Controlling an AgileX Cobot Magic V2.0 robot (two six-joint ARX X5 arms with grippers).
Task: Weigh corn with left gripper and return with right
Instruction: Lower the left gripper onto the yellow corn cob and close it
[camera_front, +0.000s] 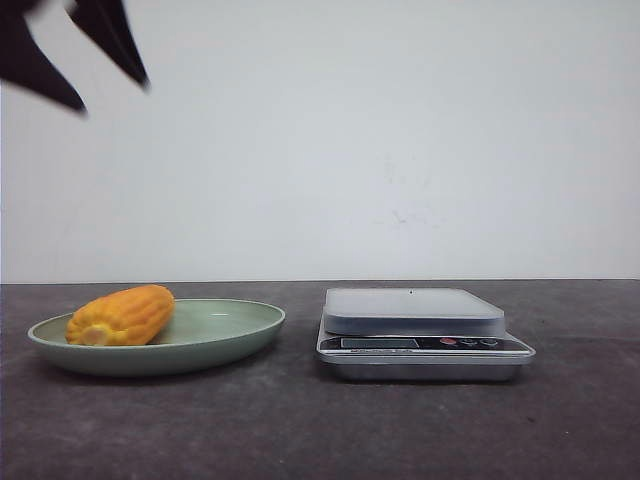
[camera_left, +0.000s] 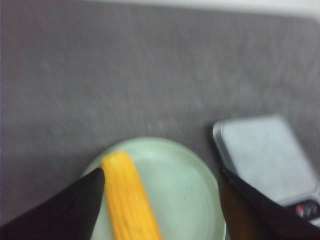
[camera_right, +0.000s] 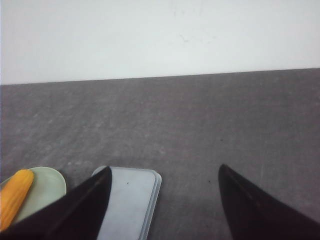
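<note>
The corn (camera_front: 120, 315), a stubby yellow-orange cob, lies on the left side of a pale green plate (camera_front: 235, 322). A silver kitchen scale (camera_front: 412, 310) stands to the right of the plate with its platform bare. My left gripper (camera_front: 115, 95) is open and empty, high above the plate at the upper left. In the left wrist view its fingers (camera_left: 162, 172) spread over the plate (camera_left: 185, 190), with the corn (camera_left: 127, 200) close to one fingertip. My right gripper (camera_right: 165, 167) is open and empty, with the scale (camera_right: 130, 195) below one finger. It does not show in the front view.
The dark grey table (camera_front: 320, 430) ends at a white wall (camera_front: 350, 150) behind. The right wrist view shows the corn (camera_right: 14, 195) and plate (camera_right: 47, 185) at its edge. The scale's display and buttons (camera_front: 420, 343) face the front.
</note>
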